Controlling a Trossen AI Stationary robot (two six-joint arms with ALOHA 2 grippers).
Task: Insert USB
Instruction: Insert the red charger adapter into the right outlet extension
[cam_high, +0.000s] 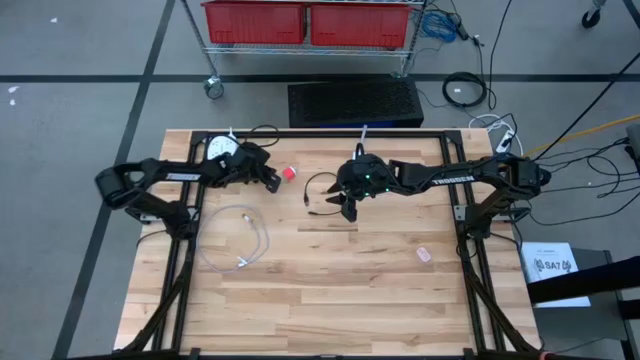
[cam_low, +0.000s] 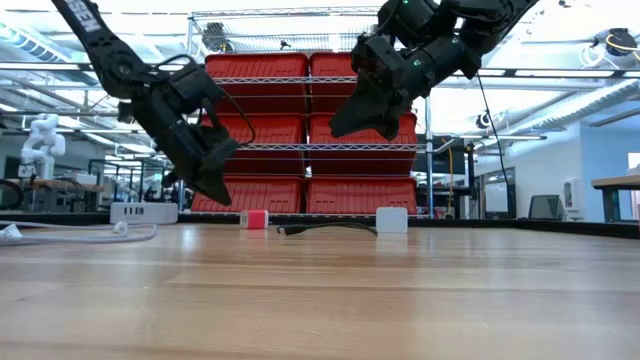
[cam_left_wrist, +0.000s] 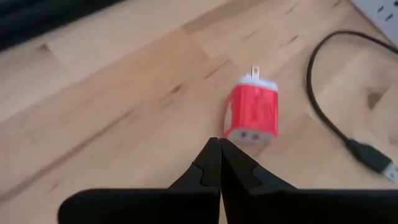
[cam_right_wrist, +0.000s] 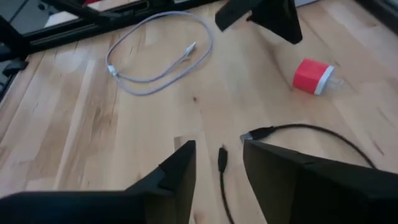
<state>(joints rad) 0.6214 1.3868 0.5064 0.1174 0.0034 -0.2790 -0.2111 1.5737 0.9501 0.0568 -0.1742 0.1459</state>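
Observation:
A red USB charger block with a white face lies on its side on the wooden table; its prongs show in the left wrist view. A black USB cable lies in a loop beside it, with one plug on the wood. My left gripper is shut and hovers just left of the charger, its tip short of it. My right gripper is open above the cable's plug end. In the low view both grippers hang clear of the table.
A white cable lies coiled on the table's left half. A white power strip sits near the far edge. A small pale block rests on the right. Red bins on a wire rack stand beyond the table.

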